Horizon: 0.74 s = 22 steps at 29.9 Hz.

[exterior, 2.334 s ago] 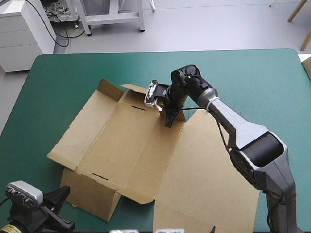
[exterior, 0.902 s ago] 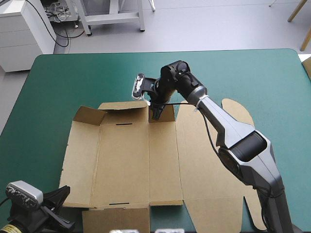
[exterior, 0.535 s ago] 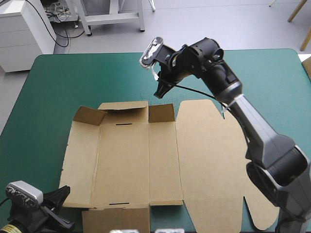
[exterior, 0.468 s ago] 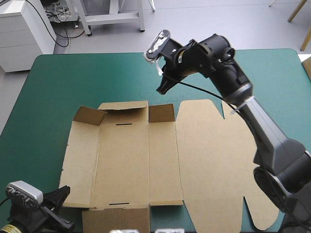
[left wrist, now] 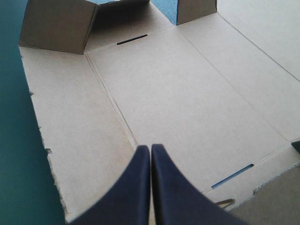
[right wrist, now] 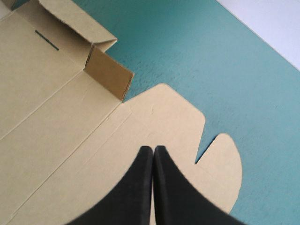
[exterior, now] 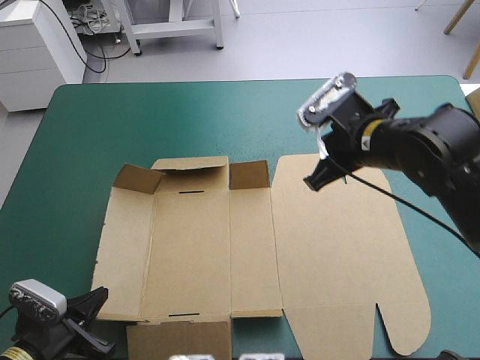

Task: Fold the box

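The brown box (exterior: 247,247) lies as a flat sheet on the table, and the short flaps (exterior: 190,166) along its far edge stand partly raised. My right gripper (exterior: 313,181) hangs shut above the wide lid panel (exterior: 330,225), near its far edge, touching nothing. In the right wrist view the gripper (right wrist: 153,149) points over the lid's rounded far corner (right wrist: 220,159), with a small raised flap (right wrist: 108,72) ahead. My left gripper (exterior: 90,319) waits shut at the box's near left corner. Its wrist view shows the gripper (left wrist: 150,146) over the slotted middle panels (left wrist: 187,93).
Teal-green cover (exterior: 225,112) shows beyond the box's far edge and along its left side (exterior: 60,195). The sheet's near flaps (exterior: 176,337) reach the table's near edge. The table's right edge (exterior: 469,105) is close behind my right arm.
Earlier my right gripper was at the box's far edge while the sheet swung round to lie square. It has since risen and moved right over the lid. The left arm stayed put.
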Each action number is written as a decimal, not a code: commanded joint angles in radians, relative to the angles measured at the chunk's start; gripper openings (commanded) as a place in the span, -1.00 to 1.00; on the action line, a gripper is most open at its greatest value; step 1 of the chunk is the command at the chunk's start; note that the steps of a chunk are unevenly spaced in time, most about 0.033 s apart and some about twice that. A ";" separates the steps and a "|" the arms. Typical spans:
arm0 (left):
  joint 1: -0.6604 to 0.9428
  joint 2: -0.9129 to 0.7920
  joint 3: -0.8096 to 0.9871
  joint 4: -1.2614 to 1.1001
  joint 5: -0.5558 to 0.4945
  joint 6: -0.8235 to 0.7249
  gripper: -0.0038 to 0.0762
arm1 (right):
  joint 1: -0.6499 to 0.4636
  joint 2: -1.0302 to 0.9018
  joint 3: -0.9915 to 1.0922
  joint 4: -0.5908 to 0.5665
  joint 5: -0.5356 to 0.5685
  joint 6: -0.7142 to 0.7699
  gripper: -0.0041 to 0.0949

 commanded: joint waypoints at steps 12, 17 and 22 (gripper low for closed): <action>-0.006 0.015 -0.029 -0.011 -0.072 -0.003 -0.92 | -0.006 -0.657 0.829 0.001 -0.375 0.211 -0.96; -0.006 0.015 -0.029 -0.011 -0.072 -0.003 -0.86 | -0.006 -0.846 1.028 0.001 -0.420 0.265 -0.96; -0.006 0.015 -0.029 -0.011 -0.072 -0.003 -0.31 | -0.006 -0.984 1.122 0.001 -0.420 0.306 -0.96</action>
